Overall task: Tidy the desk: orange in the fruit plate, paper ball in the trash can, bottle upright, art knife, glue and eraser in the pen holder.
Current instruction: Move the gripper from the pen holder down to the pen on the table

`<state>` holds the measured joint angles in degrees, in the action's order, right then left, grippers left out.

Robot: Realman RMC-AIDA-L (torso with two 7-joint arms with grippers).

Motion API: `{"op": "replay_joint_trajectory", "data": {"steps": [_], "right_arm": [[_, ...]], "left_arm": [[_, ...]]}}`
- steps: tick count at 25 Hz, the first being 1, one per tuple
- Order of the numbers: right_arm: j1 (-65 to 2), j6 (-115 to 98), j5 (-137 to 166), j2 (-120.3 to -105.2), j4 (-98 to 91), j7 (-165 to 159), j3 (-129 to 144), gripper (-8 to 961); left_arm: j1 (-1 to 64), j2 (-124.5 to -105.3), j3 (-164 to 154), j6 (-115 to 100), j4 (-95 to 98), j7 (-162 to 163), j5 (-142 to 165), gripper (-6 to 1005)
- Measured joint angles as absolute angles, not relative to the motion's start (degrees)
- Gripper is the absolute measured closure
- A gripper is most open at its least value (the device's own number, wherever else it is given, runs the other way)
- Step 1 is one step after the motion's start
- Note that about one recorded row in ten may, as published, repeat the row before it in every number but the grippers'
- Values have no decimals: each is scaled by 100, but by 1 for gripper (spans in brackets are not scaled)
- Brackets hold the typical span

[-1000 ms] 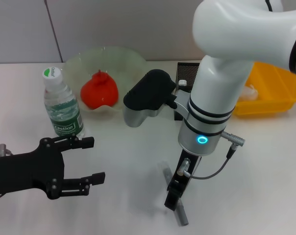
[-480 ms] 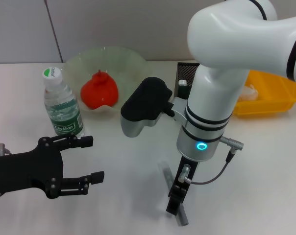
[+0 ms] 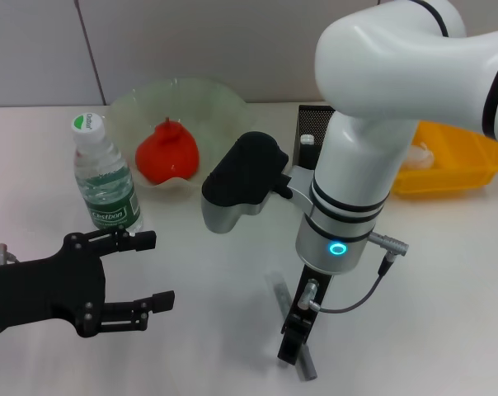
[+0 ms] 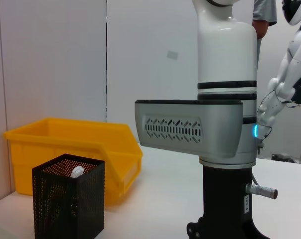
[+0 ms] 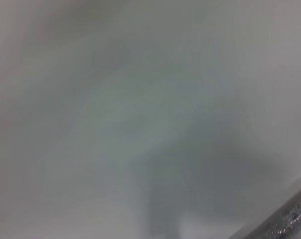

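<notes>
A grey art knife [image 3: 280, 299] lies flat on the white table near the front. My right gripper [image 3: 295, 345] points straight down onto its near half; its wrist fills the left wrist view [image 4: 225, 129]. A blurred grey metal edge [image 5: 287, 220] shows in the right wrist view. My left gripper [image 3: 153, 271] hovers open and empty at the front left. The bottle [image 3: 105, 186] stands upright beside the green fruit plate [image 3: 206, 101], which holds the orange [image 3: 166, 154]. The black mesh pen holder [image 3: 308, 122] [image 4: 68, 206] holds a white-capped item [image 4: 77, 172]. The paper ball [image 3: 420, 155] lies in the yellow trash can [image 3: 459, 157]. The eraser is out of view.
The right arm's white body and black-and-silver wrist block [image 3: 241, 177] hang over the table's middle, hiding part of the pen holder. The yellow bin [image 4: 75, 149] stands just to the right of the holder. A grey wall closes off the back of the table.
The right arm has shifted slightly left and lower over the art knife, which has stayed put. The left gripper has barely moved.
</notes>
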<state>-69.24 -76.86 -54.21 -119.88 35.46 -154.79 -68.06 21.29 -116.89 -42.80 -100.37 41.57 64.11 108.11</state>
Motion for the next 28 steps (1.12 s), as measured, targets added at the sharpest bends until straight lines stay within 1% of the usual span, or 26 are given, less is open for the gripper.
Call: {"op": "replay_joint_trajectory", "data": {"steps": [20, 26, 28], "right_arm": [[-6921, -7604, -5432, -11986, 3578, -15556, -6558, 309], [-6932, -7606, -5432, -11988, 3577, -15565, -6547, 423], [-6933, -7607, -5426, -11988, 3577, -15565, -6547, 421]], "left_arm": [[2154, -11671, -4262, -10105, 4158, 6399, 10762, 153], [2155, -11672, -4262, -10108, 4157, 6398, 10755, 153], [2159, -11671, -4262, -10108, 4157, 6398, 10749, 153]]}}
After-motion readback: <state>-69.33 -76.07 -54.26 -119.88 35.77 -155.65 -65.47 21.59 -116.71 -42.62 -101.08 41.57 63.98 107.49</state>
